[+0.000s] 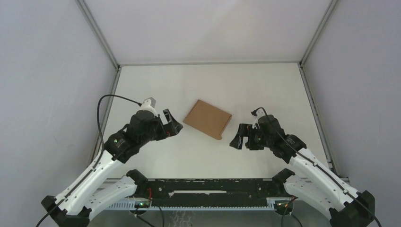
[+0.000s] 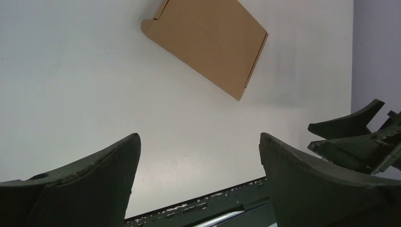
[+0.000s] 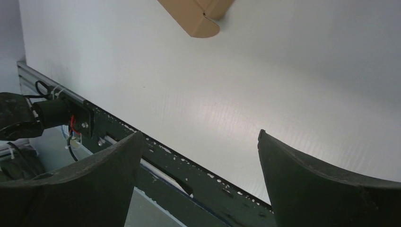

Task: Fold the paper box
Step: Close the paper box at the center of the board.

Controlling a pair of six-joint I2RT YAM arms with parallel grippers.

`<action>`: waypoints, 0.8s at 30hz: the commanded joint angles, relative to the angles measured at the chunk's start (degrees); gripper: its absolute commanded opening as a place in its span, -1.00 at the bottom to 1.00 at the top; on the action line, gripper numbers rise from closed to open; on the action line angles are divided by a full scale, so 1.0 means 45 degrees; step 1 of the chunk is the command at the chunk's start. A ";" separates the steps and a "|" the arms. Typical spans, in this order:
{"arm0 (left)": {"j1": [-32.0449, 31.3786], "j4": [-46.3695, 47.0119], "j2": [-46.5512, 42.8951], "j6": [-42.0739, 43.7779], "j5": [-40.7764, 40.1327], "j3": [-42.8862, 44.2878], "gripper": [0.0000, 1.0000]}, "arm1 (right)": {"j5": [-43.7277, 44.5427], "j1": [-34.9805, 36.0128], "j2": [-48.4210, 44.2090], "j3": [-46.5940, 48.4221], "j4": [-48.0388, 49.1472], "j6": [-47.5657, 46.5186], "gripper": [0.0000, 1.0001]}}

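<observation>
No readable text, labels or numbers anywhere.

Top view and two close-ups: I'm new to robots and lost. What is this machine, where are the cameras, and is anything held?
Two robot arms stand at the near edge of a white table. The wide picture looks down from above and behind them. The other two come from a camera on each wrist; the dark curved shapes are that arm's own fingers. A flat brown paper box lies between the arms. The left gripper and right gripper are open, holding nothing.
</observation>
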 commanded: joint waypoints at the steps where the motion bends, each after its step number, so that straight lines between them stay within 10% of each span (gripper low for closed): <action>1: -0.0126 0.0518 0.0442 -0.0438 -0.0552 -0.0010 1.00 | -0.0501 -0.0150 -0.0503 0.0195 0.1141 0.0167 0.99; 24: 0.5255 0.4217 0.9737 0.3945 0.4304 0.4743 1.00 | -0.1699 -0.2174 0.6462 0.1321 0.6513 0.0034 0.99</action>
